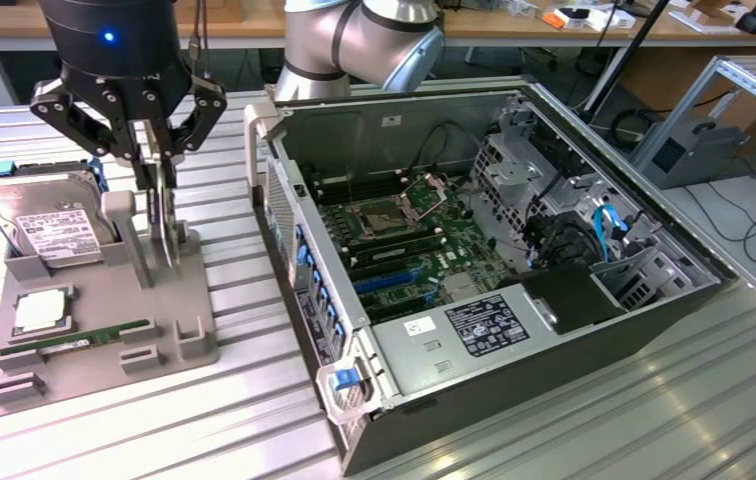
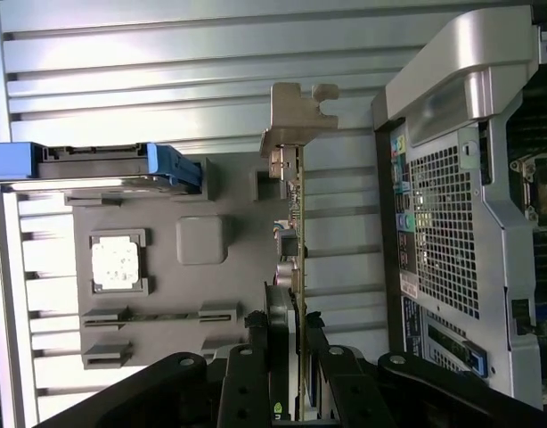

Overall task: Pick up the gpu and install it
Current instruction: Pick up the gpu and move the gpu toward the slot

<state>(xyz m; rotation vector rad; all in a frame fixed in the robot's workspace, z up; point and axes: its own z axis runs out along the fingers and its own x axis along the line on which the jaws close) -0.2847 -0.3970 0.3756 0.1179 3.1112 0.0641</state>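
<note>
No words or numbers can be read: the white label (image 1: 58, 238) on the hard drive (image 1: 18, 200), the dark label (image 1: 488, 326) on the power box (image 1: 538, 300) and the small white sticker (image 1: 421, 324) beside it all carry print too tiny to make out.
</note>
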